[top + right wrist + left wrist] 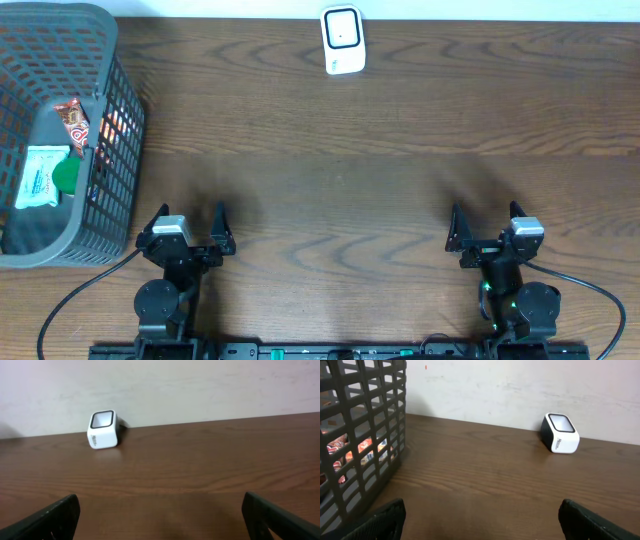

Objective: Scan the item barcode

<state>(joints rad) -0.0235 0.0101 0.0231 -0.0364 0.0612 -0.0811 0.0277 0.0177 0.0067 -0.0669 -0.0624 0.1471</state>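
Note:
A white barcode scanner with a dark window stands at the far edge of the table, also seen in the left wrist view and the right wrist view. The items lie in a grey mesh basket at the far left: a white-and-green packet and a red snack wrapper. My left gripper is open and empty near the front edge, just right of the basket. My right gripper is open and empty at the front right. No barcode is visible.
The basket wall fills the left side of the left wrist view, with orange-red wrappers showing through the mesh. A pale wall runs behind the table's far edge. Brown wood lies between the two grippers and the scanner.

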